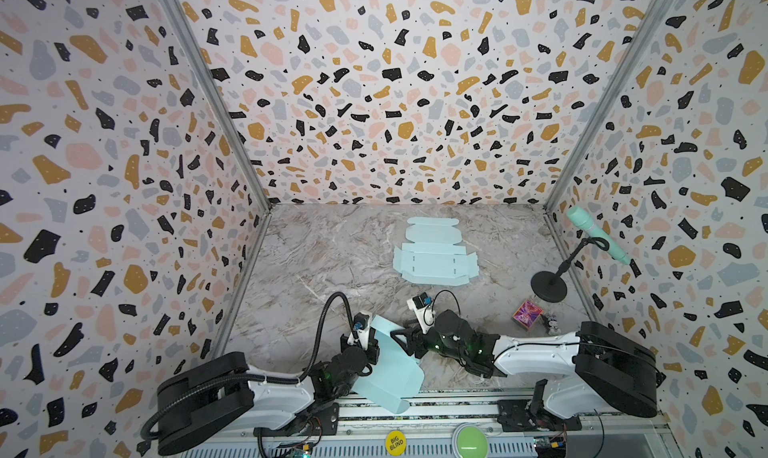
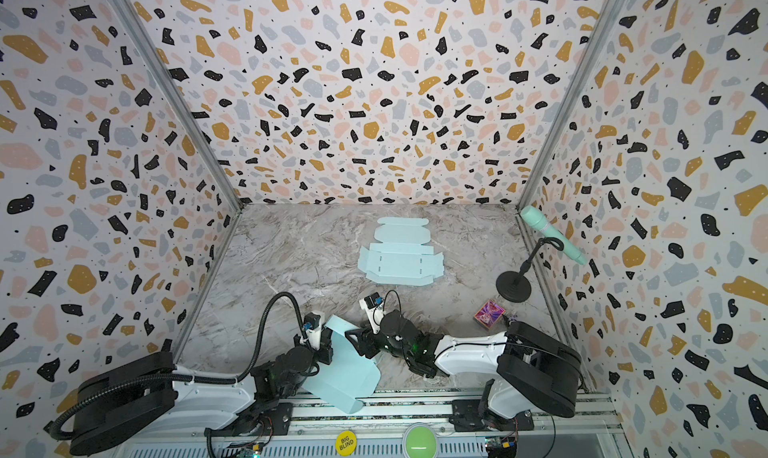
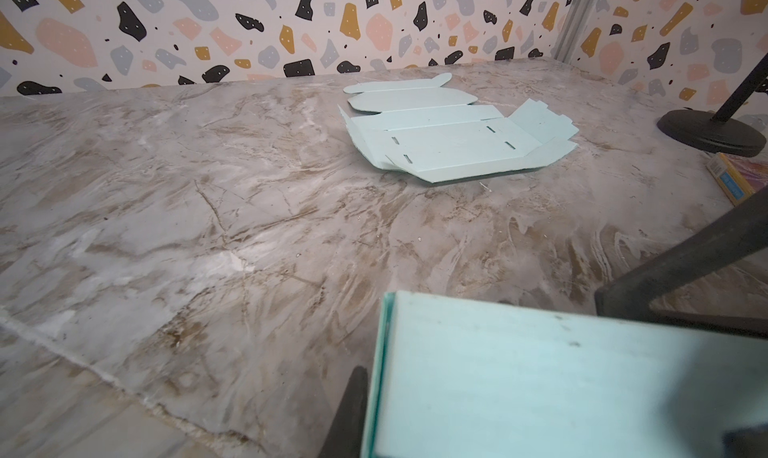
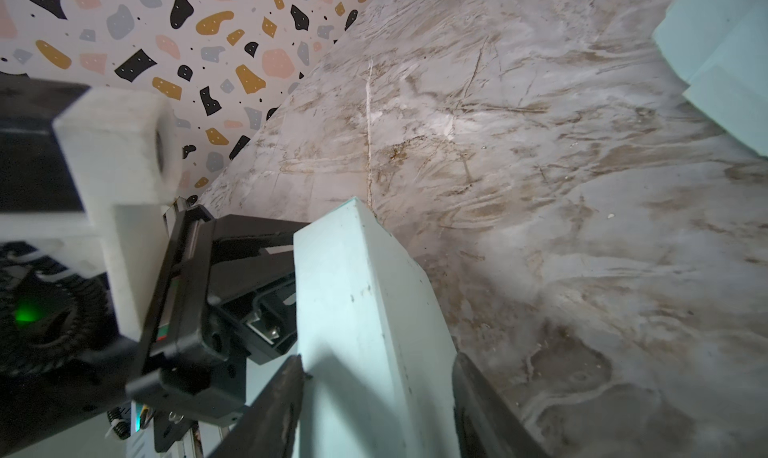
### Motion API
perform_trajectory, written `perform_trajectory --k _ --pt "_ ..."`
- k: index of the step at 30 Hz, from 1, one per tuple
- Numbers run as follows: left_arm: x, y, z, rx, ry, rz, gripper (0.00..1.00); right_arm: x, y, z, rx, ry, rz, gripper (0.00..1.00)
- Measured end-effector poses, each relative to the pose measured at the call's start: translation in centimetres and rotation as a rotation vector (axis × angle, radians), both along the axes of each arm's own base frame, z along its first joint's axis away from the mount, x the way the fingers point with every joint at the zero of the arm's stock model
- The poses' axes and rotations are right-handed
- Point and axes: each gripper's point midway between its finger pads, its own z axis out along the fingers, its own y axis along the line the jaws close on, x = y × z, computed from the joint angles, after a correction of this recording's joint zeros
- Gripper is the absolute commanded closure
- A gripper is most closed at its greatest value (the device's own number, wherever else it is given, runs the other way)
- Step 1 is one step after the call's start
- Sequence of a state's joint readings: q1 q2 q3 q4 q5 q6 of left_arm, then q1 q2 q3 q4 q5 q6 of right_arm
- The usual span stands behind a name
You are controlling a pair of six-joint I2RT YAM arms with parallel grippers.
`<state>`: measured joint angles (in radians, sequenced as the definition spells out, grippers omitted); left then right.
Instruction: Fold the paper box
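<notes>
The pale blue paper box (image 1: 390, 373) (image 2: 345, 373), partly folded, hangs tilted over the table's front edge between both arms. My left gripper (image 1: 372, 341) (image 2: 328, 346) is shut on its left side. In the left wrist view one dark finger (image 3: 351, 410) lies against the box's edge (image 3: 540, 385), and the other finger is hidden behind the panel. My right gripper (image 1: 401, 337) (image 4: 378, 364) straddles the box's far end (image 4: 365, 310), a finger on either side. A second pale blue blank (image 1: 434, 260) (image 3: 449, 140) lies flat, farther back on the table.
A mint microphone (image 1: 594, 233) on a black round-based stand (image 1: 548, 285) is at the right wall. A small colourful box (image 1: 527, 314) and a tiny figure (image 1: 552, 327) sit near the right arm. A green button (image 1: 469, 439) and a yellow disc (image 1: 395, 441) are on the front rail.
</notes>
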<state>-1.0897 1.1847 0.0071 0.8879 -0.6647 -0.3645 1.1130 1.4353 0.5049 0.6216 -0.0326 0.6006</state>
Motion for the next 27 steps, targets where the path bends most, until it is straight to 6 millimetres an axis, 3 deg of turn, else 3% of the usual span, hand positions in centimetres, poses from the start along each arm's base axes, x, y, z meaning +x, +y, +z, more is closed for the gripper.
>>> perform_trajectory --k 19,27 --pt "0.2 0.0 -0.4 -0.033 0.015 0.021 0.73 0.1 -0.7 -0.1 -0.004 0.004 -0.007 0.43" --pt "0.1 0.0 -0.2 -0.036 0.016 0.019 0.73 0.3 -1.1 0.1 -0.013 -0.005 -0.012 0.43"
